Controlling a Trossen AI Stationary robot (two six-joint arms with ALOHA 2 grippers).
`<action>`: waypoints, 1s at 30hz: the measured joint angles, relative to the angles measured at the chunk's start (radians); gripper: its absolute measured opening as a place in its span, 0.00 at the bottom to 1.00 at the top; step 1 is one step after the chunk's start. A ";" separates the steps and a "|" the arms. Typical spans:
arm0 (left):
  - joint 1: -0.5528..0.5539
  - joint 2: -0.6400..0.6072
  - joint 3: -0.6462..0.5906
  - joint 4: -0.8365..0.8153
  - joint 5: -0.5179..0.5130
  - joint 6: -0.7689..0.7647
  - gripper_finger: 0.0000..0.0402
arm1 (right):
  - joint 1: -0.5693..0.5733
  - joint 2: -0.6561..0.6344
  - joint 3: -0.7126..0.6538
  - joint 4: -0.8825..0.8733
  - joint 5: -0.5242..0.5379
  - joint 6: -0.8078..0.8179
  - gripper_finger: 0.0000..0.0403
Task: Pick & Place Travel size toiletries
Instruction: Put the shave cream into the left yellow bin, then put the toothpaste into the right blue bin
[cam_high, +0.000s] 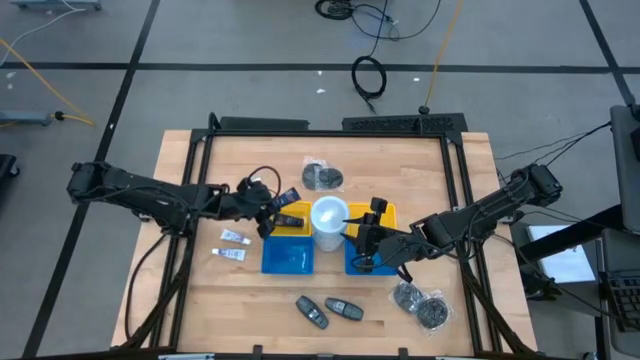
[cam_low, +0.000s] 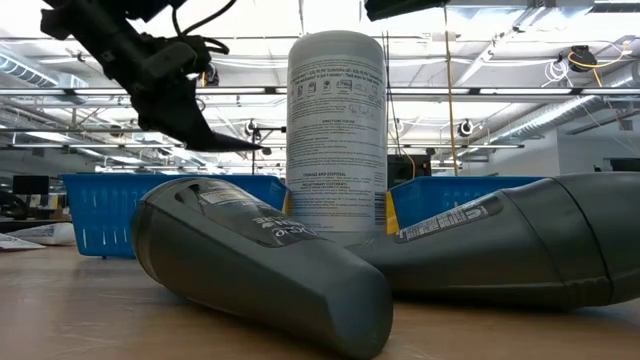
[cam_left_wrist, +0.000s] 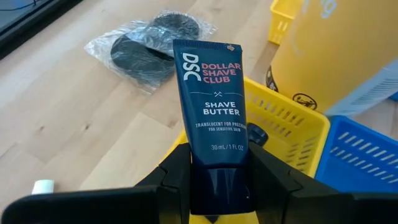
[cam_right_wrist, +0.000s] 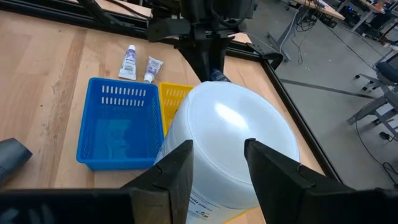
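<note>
1. Nearest the front edge, two dark grey toiletry bottles lie side by side on the wooden table (cam_high: 200, 300), with a clear bag of dark round discs (cam_high: 424, 305) off to their right.
2. Further in, two small white tubes (cam_high: 233, 246) rest on the bare wood, just left of the blue basket (cam_high: 288, 258).
3. Behind that sits the yellow basket (cam_left_wrist: 292, 121), and the left gripper (cam_high: 272, 218) hangs right over it, fingers (cam_left_wrist: 171, 183) clamped on a dark blue shave butter tube (cam_left_wrist: 213, 112), cap end down between them.
4. Dead centre stands the tall white canister (cam_high: 329, 224); the right gripper (cam_right_wrist: 214, 168) hovers beside it, fingers (cam_right_wrist: 177, 168) parted and holding nothing.
5. A second yellow and blue basket (cam_high: 385, 215) sits on the right, under that arm.
6. At the far side lies another clear bag of dark discs (cam_high: 322, 175).
</note>
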 joint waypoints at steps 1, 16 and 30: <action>0.002 0.000 0.000 0.000 0.001 0.001 0.27 | 0.000 0.000 0.000 0.000 0.000 0.000 0.35; 0.007 0.001 0.000 -0.002 0.033 0.001 0.37 | 0.000 0.000 0.000 -0.002 0.000 -0.008 0.35; 0.007 0.001 0.000 -0.001 0.028 -0.001 0.46 | 0.000 0.000 0.000 -0.003 0.000 -0.008 0.35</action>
